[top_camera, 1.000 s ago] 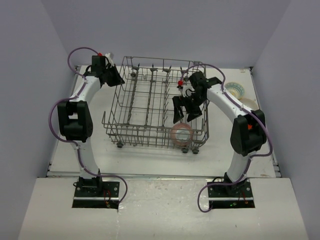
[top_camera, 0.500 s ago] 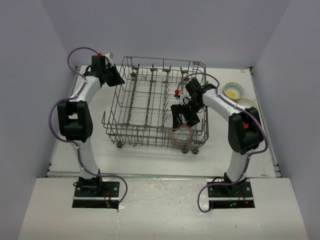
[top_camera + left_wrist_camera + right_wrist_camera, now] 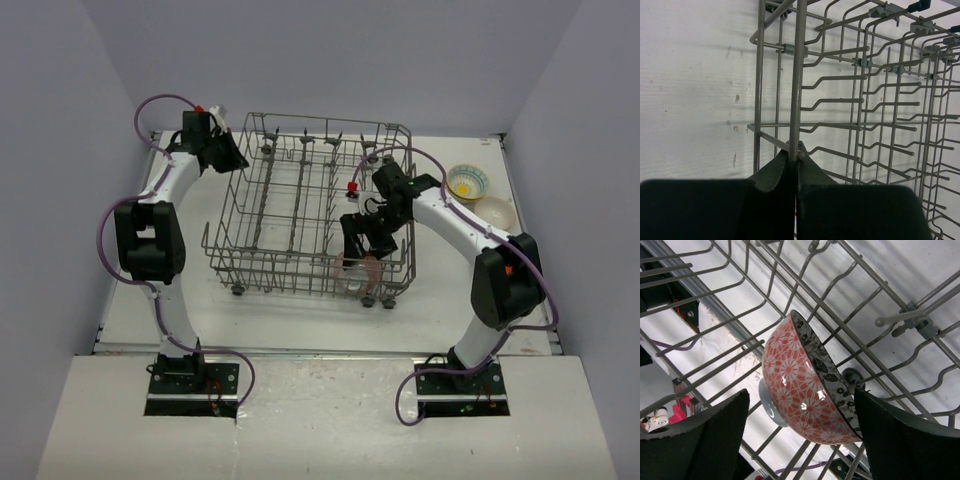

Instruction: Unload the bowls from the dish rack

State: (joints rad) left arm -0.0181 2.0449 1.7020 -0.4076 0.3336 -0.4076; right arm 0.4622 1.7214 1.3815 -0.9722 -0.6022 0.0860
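Now, your right gripper [image 3: 800,405] reaches down inside the dish rack [image 3: 290,200], arm bent over its side wall, jaws spread wide. The pink bowl [image 3: 797,385] sits between the pads, with no contact that you can make out. From above, the gripper hides most of it. The bowl stands on edge among the wires, mouth facing up-right in the wrist view, foot down-left. Your left gripper [image 3: 796,170] is clamped on the rack's rim wire.

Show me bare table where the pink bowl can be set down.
Bare table: the near strip between the dish rack and the arm bases, and the patch between the rack and the left arm. Crowded: the right edge, holding two bowls, and the rack's near-right corner, where the right claw straddles the pink bowl.
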